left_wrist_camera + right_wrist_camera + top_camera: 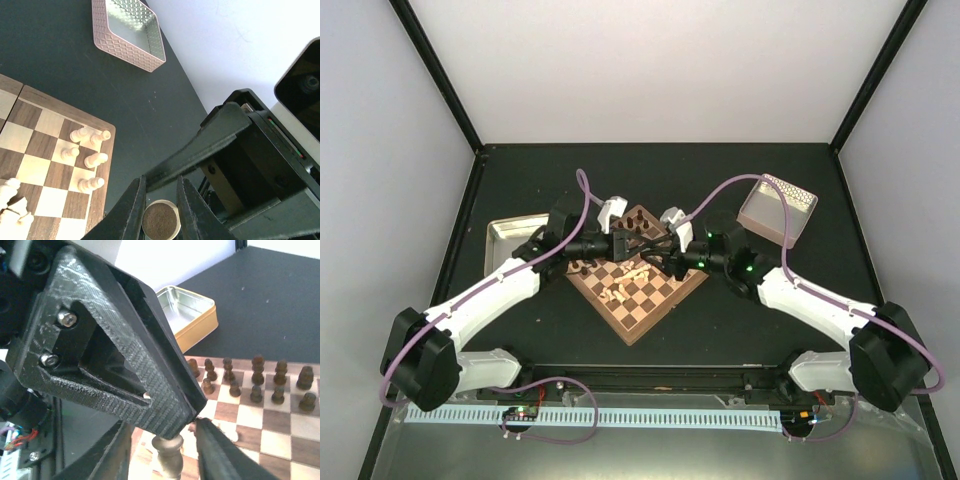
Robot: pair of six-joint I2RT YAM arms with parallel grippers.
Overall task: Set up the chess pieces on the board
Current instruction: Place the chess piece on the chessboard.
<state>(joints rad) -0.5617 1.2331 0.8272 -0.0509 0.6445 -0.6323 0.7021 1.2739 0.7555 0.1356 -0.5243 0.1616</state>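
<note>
While the left hand (161,202) pinches a pale chess piece (160,223), the right hand (165,442) gapes around it.

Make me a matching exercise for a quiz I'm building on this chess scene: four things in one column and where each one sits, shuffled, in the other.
Things:
1. pinkish bin
2. metal tray
3. dark chess pieces
4. pale chess piece

Places:
A. standing in rows on the board
B. clamped in the left gripper
C. on the table, on the left arm's side of the board
D. on the table, on the right arm's side, farther back

Pairs: 1-D, 2-C, 3-A, 4-B
</note>
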